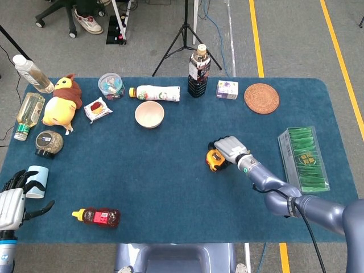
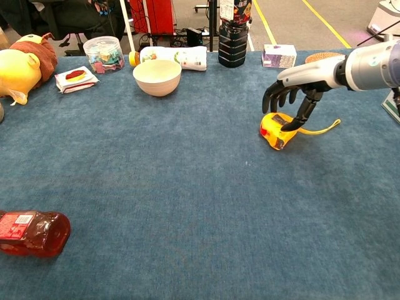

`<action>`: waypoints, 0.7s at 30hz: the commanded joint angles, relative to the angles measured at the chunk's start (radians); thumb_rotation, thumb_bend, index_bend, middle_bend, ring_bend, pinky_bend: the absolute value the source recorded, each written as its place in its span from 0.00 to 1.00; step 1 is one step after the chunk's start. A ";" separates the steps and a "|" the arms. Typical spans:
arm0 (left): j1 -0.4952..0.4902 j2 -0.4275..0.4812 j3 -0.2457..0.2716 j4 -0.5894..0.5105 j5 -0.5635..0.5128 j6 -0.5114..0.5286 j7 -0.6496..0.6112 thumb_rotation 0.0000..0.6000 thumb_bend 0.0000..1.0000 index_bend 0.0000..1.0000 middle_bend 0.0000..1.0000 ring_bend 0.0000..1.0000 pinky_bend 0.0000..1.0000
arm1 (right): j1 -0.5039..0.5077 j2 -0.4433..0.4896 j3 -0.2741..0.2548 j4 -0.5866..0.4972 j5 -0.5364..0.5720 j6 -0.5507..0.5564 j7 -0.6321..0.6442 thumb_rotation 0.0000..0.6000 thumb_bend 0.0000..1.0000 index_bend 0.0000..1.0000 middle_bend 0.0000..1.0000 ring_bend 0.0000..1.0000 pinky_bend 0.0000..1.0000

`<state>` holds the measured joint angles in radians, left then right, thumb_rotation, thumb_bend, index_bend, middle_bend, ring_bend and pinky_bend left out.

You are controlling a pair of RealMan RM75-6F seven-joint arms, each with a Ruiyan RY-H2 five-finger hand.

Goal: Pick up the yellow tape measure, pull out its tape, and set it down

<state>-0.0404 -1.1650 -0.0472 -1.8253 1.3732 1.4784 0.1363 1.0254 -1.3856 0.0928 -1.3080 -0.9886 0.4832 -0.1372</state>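
Note:
The yellow tape measure (image 1: 215, 159) (image 2: 274, 129) lies tilted on the blue table right of centre. A short yellow strap (image 2: 326, 129) curves out of it to the right. My right hand (image 1: 232, 149) (image 2: 299, 92) hovers just over its right side, fingers spread and curled down above the case. Only the thumb (image 2: 301, 117) touches the case's top, and nothing is clasped. My left hand (image 1: 11, 200) hovers at the table's near left corner, fingers apart and holding nothing, and shows only in the head view.
A cream bowl (image 1: 149, 114) (image 2: 157, 76), a lying white bottle (image 1: 157, 92) and a dark bottle (image 1: 198, 71) stand at the back. A green box (image 1: 303, 158) lies right, a red bottle (image 1: 98, 216) front left, and a pale blue cup (image 1: 37, 181) by my left hand.

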 commanded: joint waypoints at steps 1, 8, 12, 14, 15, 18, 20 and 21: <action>-0.002 -0.002 0.000 -0.001 0.003 -0.002 0.001 0.87 0.16 0.48 0.22 0.10 0.17 | -0.008 0.017 -0.014 -0.019 0.012 0.012 -0.013 0.81 0.33 0.24 0.29 0.22 0.19; -0.012 -0.007 -0.001 -0.004 0.012 -0.011 0.006 0.88 0.16 0.48 0.22 0.10 0.16 | -0.033 0.066 -0.043 -0.077 0.043 0.058 -0.041 0.81 0.33 0.24 0.29 0.23 0.19; -0.014 -0.007 -0.001 -0.007 0.018 -0.011 0.008 0.87 0.16 0.48 0.22 0.10 0.16 | -0.047 0.089 -0.052 -0.104 0.058 0.079 -0.047 0.81 0.33 0.24 0.29 0.23 0.19; -0.015 -0.007 0.000 -0.008 0.019 -0.012 0.008 0.88 0.16 0.48 0.22 0.10 0.16 | -0.055 0.098 -0.052 -0.117 0.061 0.093 -0.047 0.81 0.33 0.24 0.29 0.22 0.19; -0.015 -0.007 0.001 -0.008 0.020 -0.012 0.008 0.88 0.16 0.48 0.22 0.10 0.16 | -0.057 0.100 -0.052 -0.120 0.061 0.097 -0.047 0.80 0.33 0.24 0.29 0.22 0.19; -0.015 -0.005 0.001 -0.010 0.022 -0.010 0.009 0.87 0.16 0.48 0.22 0.10 0.17 | -0.068 0.101 -0.045 -0.126 0.058 0.123 -0.044 0.81 0.33 0.24 0.28 0.22 0.20; -0.014 -0.003 0.000 -0.012 0.023 -0.006 0.010 0.88 0.16 0.48 0.22 0.10 0.16 | -0.078 0.095 -0.038 -0.124 0.047 0.152 -0.041 0.81 0.32 0.24 0.27 0.22 0.20; -0.013 -0.001 -0.001 -0.013 0.024 -0.003 0.010 0.87 0.16 0.48 0.22 0.10 0.16 | -0.083 0.092 -0.036 -0.124 0.040 0.161 -0.038 0.82 0.29 0.23 0.26 0.21 0.20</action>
<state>-0.0544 -1.1673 -0.0475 -1.8372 1.3963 1.4738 0.1463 0.9520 -1.2887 0.0516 -1.4317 -0.9381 0.6279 -0.1793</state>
